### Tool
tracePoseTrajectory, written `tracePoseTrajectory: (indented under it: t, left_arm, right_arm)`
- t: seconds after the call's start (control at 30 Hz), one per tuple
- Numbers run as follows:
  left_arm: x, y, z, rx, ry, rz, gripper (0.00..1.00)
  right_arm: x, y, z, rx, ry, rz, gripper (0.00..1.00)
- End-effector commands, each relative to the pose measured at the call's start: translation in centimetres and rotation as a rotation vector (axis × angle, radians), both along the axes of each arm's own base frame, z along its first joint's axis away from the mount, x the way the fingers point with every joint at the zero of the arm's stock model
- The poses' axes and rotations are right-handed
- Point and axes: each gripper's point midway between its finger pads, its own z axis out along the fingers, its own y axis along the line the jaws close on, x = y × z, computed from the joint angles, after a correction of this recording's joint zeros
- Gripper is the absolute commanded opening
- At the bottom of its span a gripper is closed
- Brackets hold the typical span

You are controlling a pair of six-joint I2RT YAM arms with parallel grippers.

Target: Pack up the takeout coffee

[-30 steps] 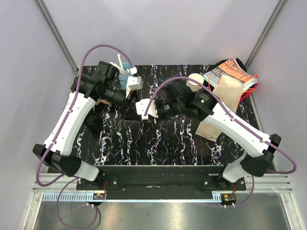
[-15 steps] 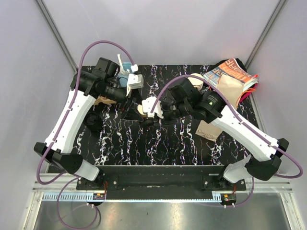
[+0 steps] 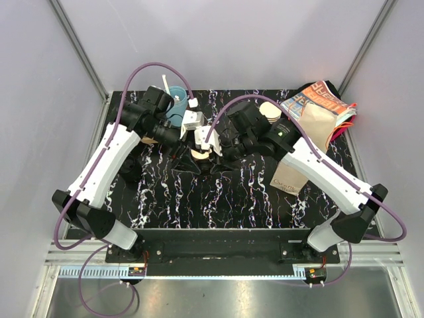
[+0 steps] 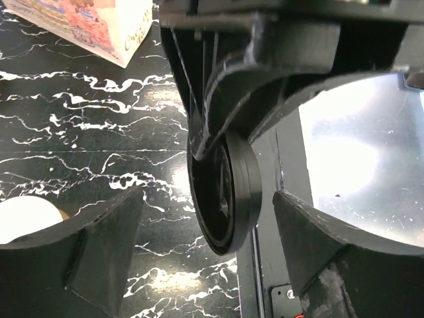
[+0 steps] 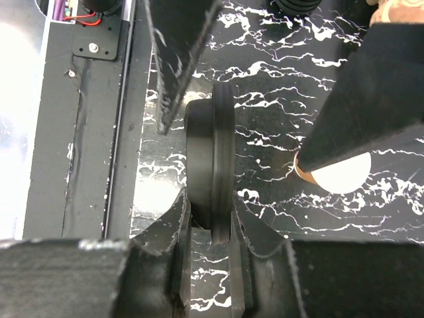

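The cup [image 3: 199, 154] stands lidless near the table's middle, not yet packed. Close by, the right claw [image 5: 211, 212] pinches a black lid [image 5: 211, 159] on edge, and the left claw [image 4: 205, 205] gapes wide around it. By my judgement, lidding and bagging remain; the bag [image 3: 317, 126] lies at the far right corner.

Pale grey walls [image 3: 225, 40] fill the upper frame, aluminium posts [image 3: 76, 46] slanting down both corners. A black, white-veined table [image 3: 218, 199] sits mid-frame; a shiny metal sheet [image 3: 218, 298] runs along the bottom.
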Motion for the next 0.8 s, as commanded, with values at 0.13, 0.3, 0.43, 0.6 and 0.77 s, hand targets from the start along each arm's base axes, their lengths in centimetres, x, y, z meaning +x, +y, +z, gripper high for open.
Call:
tracePoseTrajectory:
  t: [0.13,0.3,0.43,0.6,0.77]
  left_arm:
    - [-3.5,0.9,-1.8,0.074,0.186,-0.048,0.65]
    - [-3.6,0.8,-2.5,0.087,0.200,-0.055,0.50]
    - [-3.5,0.7,-2.7,0.087,0.211,-0.048,0.35]
    - [-2.7,0.2,-3.1,0.087,0.232,-0.005,0.17]
    - [-0.5,-0.4,-3.2,0.042,0.253,0.086,0.11]
  right_arm:
    - [1.7,1.5,2.2,0.081,-0.026,-0.030,0.15]
    - [2.4,1.7,2.5,0.087,-0.037,-0.053,0.15]
    - [2.9,1.7,2.5,0.083,-0.048,-0.068,0.19]
    - [3.8,0.9,3.3,0.079,-0.108,-0.123,0.34]
    - [5.1,-1.0,5.8,0.092,-0.219,-0.216,0.74]
